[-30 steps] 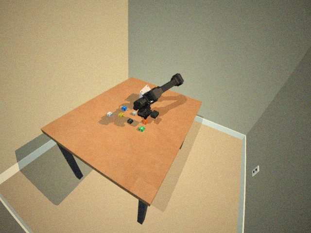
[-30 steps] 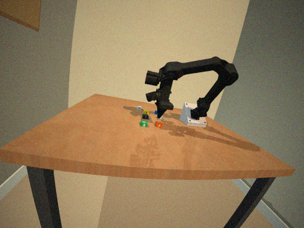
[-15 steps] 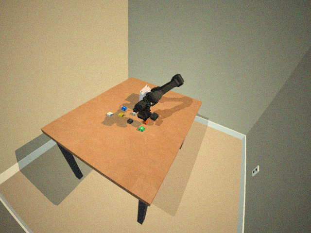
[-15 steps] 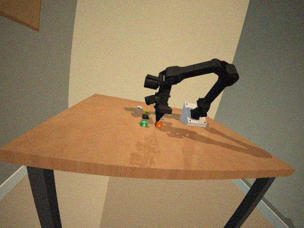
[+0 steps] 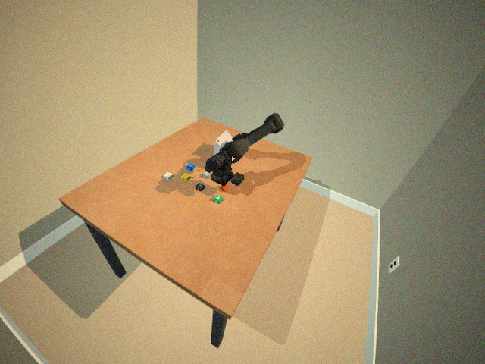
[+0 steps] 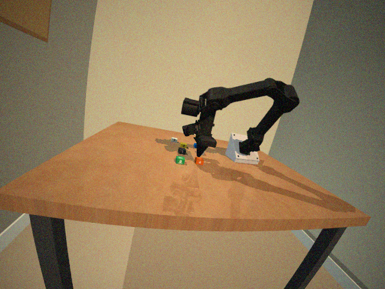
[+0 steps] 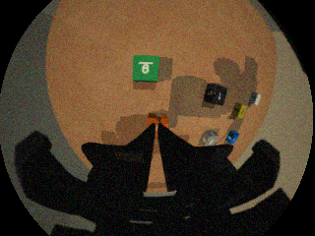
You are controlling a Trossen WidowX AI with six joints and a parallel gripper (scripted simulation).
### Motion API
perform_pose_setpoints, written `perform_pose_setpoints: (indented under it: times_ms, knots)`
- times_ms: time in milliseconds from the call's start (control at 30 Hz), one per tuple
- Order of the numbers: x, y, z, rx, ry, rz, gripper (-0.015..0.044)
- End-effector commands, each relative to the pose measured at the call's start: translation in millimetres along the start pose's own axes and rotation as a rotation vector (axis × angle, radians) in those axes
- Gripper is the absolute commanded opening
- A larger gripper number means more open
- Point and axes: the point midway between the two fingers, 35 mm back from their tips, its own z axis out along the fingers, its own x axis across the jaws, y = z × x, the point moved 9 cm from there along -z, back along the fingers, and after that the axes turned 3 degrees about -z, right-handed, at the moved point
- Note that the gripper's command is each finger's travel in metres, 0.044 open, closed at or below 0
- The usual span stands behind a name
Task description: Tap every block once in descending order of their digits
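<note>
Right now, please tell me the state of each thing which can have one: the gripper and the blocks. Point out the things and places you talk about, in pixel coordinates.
Black two-finger gripper [image 6: 199, 155] [image 7: 157, 126]: shut, tips down just over the orange block.
Small orange block [image 5: 223, 188] [image 6: 199, 161] [image 7: 163, 119]: on the table, partly hidden by the fingertips in the wrist view.
Green block [image 5: 217, 199] [image 6: 180, 160] [image 7: 146, 69]: on the table, untouched.
Black, yellow, blue, white and grey blocks: on the table, untouched.
</note>
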Motion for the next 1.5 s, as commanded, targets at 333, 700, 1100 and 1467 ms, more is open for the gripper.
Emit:
perform_pose_setpoints:
  times_ms: [333, 700, 1100, 1467]
  knots:
    - [1.0, 0.6, -95.2, -0.010, -0.006, -0.009, 0.0020]
    - [-120.2, -45.9, -96.0, -0.009, -0.013, -0.006, 0.0020]
    - [-123.2, -46.5, -17.3, -0.010, -0.010, -0.008, 0.0020]
    - [-123.2, -46.4, -5.9, -0.010, -0.009, -0.008, 0.0020]
